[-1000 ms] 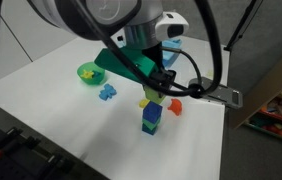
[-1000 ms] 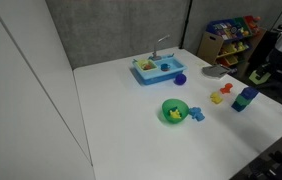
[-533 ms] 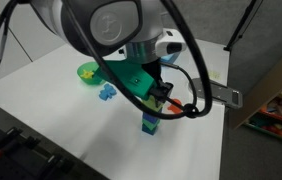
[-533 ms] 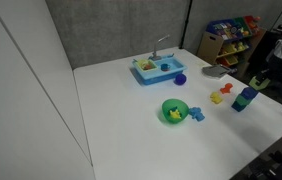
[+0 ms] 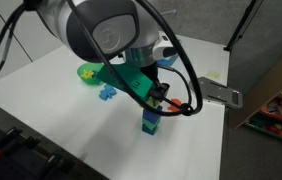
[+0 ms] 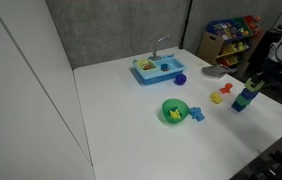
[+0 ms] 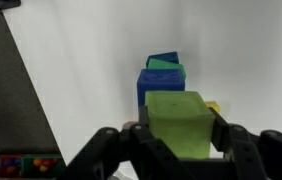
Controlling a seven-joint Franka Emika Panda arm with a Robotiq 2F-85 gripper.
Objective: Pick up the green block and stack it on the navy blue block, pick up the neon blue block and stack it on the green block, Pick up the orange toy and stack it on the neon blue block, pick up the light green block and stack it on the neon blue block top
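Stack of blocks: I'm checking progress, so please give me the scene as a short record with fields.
gripper: shut on the light green block
stack, top to bottom: neon blue block, green block, navy blue block
held block: over the stack; contact unclear
orange toy: on the table, not stacked

Pale yellow-green, unpatterned, on the light green block (image 7: 186,120); black on the gripper (image 7: 182,128). Bright saturated blue on the neon blue block (image 7: 157,88), mid-green on the green block (image 7: 167,67), dark navy on the navy blue block (image 7: 163,57). In an exterior view, orange-red on the orange toy (image 6: 225,90), yellow on the yellow toy (image 6: 217,98), green on the bowl (image 6: 164,106), plain white on the table (image 6: 111,110).
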